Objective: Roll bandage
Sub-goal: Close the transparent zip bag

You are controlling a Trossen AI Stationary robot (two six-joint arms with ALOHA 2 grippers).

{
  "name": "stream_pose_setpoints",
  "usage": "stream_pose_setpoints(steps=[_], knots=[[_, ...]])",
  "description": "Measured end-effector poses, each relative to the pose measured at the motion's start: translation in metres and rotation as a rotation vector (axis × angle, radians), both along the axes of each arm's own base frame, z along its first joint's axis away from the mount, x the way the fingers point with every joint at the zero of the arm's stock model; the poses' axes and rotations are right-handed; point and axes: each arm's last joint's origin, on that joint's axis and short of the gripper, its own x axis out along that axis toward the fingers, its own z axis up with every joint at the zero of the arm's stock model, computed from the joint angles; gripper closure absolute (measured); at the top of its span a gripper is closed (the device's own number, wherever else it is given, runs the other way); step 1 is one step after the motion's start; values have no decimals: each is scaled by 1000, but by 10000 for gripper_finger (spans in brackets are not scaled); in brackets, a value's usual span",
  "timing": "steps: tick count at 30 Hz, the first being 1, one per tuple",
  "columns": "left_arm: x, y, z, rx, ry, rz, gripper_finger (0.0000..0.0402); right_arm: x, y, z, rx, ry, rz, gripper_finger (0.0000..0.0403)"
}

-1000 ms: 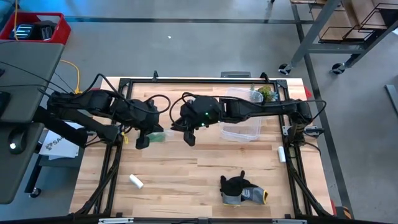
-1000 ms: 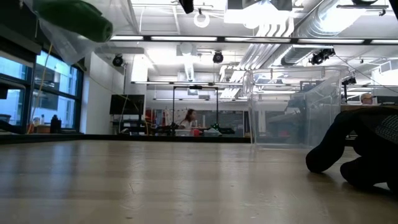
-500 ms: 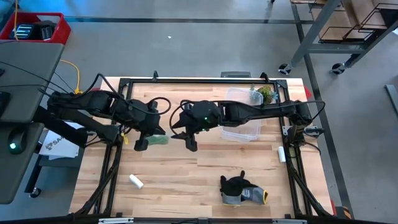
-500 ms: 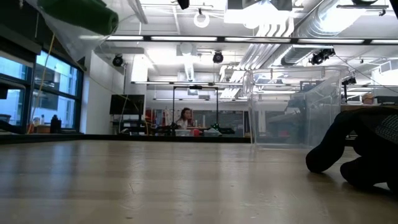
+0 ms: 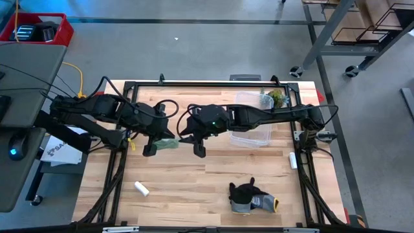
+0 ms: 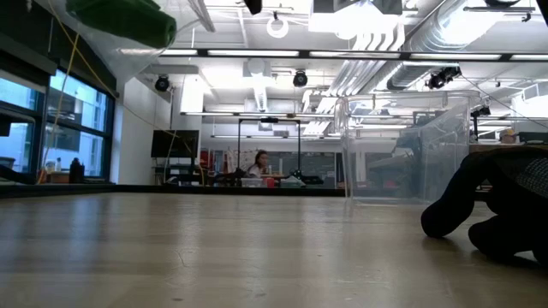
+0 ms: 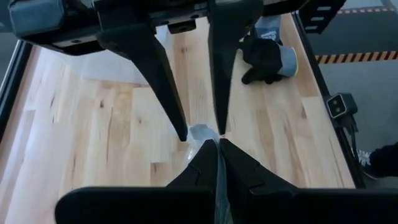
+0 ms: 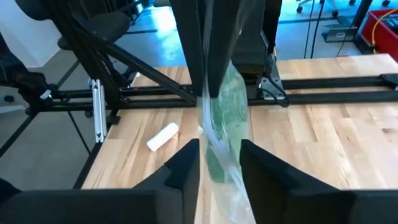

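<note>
My left claw (image 7: 217, 149) is up over the middle of the table, a bit toward 9 o'clock. Its two fingers are pressed together on a thin clear bag (image 8: 219, 142). The bag hangs in the air and does not touch the wood.

The green bandage (image 8: 229, 99) is inside that bag. It looks like a soft green lump through the plastic. I cannot tell if it is rolled tight or loose. From the low camera I see it high above the table top.

My right claw (image 8: 219, 165) is right next to the left one, coming in from 3 o'clock. Its fingers (image 8: 186, 167) are apart, one on each side of the bag. I can see space between them, so they are not squeezing it.

A clear box (image 5: 251, 127) sits on the table (image 5: 194, 181) at 2 o'clock, under my right arm. I cannot tell what is in it. Something green and leafy (image 5: 277, 98) is at its far corner.

A small white tube (image 5: 141, 188) lies at 8 o'clock, well away from the claws. A dark glove (image 5: 249, 197) lies at 5 o'clock.

Off the table, far out at 10 o'clock, a red bin (image 5: 57, 27) holds some dark things (image 5: 31, 31).
</note>
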Motion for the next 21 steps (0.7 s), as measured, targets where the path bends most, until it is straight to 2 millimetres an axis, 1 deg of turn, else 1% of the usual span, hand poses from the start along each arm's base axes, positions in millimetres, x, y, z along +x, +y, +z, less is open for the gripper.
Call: stream_pose_setpoints(steps=[6, 17, 19, 21], knots=[[0, 0, 0, 0, -1, 11, 401, 0, 0, -1, 3, 9, 8, 328], [0, 1, 0, 25, -6, 38, 401, 1, 0, -4, 1, 21, 6, 338], [0, 1, 0, 25, -6, 38, 401, 1, 0, -4, 0, 22, 3, 349], [0, 1, 0, 26, -6, 39, 401, 1, 0, -4, 0, 22, 3, 371]])
